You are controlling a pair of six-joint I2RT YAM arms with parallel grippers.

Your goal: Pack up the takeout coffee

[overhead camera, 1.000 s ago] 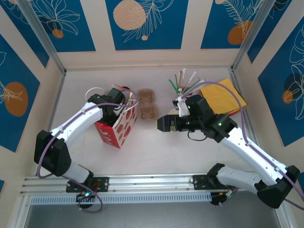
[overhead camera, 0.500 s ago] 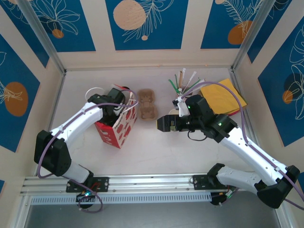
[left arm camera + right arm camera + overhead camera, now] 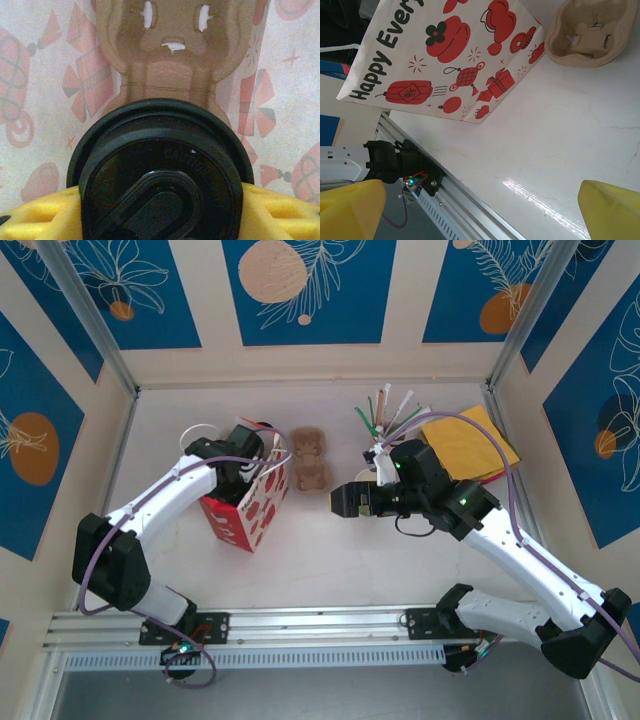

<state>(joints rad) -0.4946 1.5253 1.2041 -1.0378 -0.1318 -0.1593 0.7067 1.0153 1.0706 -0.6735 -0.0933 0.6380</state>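
Left wrist view looks straight down on the takeout coffee (image 3: 160, 175), showing its round black plastic lid with a raised sip tab; the cup body underneath is hidden. The left gripper (image 3: 160, 220) has its jaws closed on it, with a yellow finger (image 3: 35, 220) pressed to each side of the lid. Around it is the pale inside of the white paper gift bag with red prints (image 3: 45, 100), so the coffee is inside the bag. A brown moulded-pulp piece (image 3: 170, 55) lies just beyond the lid against the paper.

From the top external view, the left gripper (image 3: 243, 462) reaches into that bag (image 3: 240, 512), which stands on the white tabletop (image 3: 330, 560). A brown pulp cup carrier (image 3: 310, 460) sits just right of the bag. The right gripper (image 3: 342, 501) hovers near the carrier, jaws spread wide with nothing between them.
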